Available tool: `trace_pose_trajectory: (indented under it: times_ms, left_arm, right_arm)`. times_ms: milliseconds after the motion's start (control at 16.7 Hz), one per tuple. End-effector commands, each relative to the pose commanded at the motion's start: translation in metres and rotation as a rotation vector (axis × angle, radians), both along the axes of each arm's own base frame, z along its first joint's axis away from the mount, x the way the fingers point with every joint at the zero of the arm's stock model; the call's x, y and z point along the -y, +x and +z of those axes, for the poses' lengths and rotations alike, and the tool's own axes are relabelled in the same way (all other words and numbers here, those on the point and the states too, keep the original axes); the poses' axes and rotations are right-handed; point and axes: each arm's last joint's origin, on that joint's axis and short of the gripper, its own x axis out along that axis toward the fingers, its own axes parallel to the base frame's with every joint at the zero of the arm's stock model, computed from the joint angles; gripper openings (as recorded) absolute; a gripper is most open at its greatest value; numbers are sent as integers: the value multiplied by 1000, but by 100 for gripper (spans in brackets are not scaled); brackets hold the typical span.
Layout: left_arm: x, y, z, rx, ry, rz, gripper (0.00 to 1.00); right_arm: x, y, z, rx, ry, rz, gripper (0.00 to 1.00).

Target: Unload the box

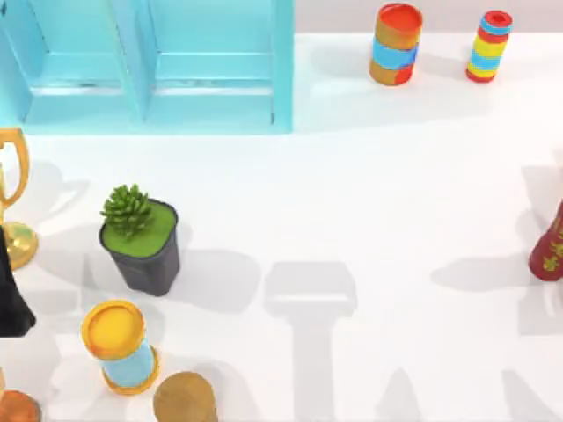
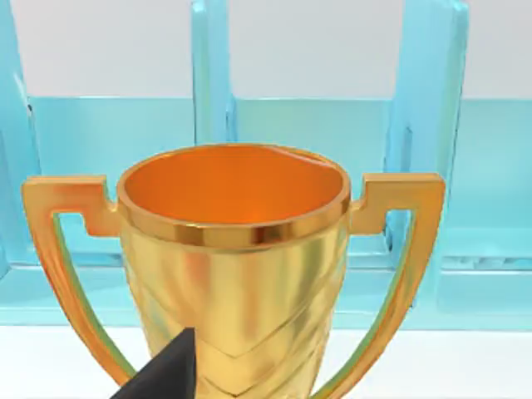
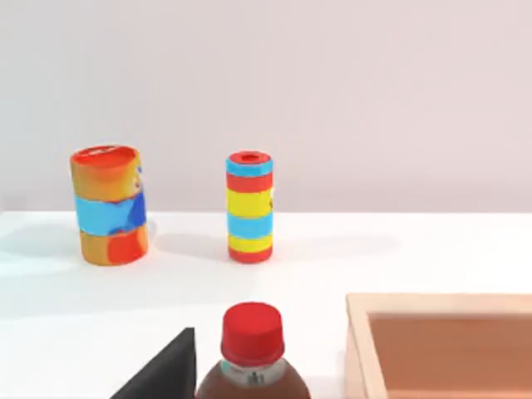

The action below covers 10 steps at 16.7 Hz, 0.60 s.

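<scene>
A light wooden box [image 3: 440, 303] shows one corner in the right wrist view, its inside partly visible. Just beside it stands a brown bottle with a red cap [image 3: 252, 341], right in front of my right gripper [image 3: 162, 370], whose dark tip shows by the bottle. A dark red bottle [image 1: 550, 246] stands at the table's right edge. A gold trophy [image 1: 13, 193] stands at the far left. My left gripper [image 1: 9, 294] is directly in front of it, and the trophy cup [image 2: 233, 249] looms large in the left wrist view.
A blue shelf unit [image 1: 149, 66] stands at the back left. Two striped cans [image 1: 396, 44] [image 1: 489, 46] stand at the back right. A potted succulent [image 1: 141, 237], a yellow and blue spool [image 1: 119, 345] and a brown disc [image 1: 185, 397] crowd the front left.
</scene>
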Motion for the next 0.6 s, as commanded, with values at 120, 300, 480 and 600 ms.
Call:
trace_pose_trajectory:
  times_ms: [120, 300, 480, 600]
  left_arm:
    - [0, 0, 0, 0, 0, 0, 100]
    - [0, 0, 0, 0, 0, 0, 100]
    - [0, 0, 0, 0, 0, 0, 100]
    - [0, 0, 0, 0, 0, 0, 100]
  right_arm:
    - [0, 0, 0, -1, 0, 0, 100]
    - [2, 0, 10, -63, -23, -23, 100]
    - [8, 5, 31, -220, -65, -67, 100]
    - [14, 13, 48, -369, -95, -97, 100]
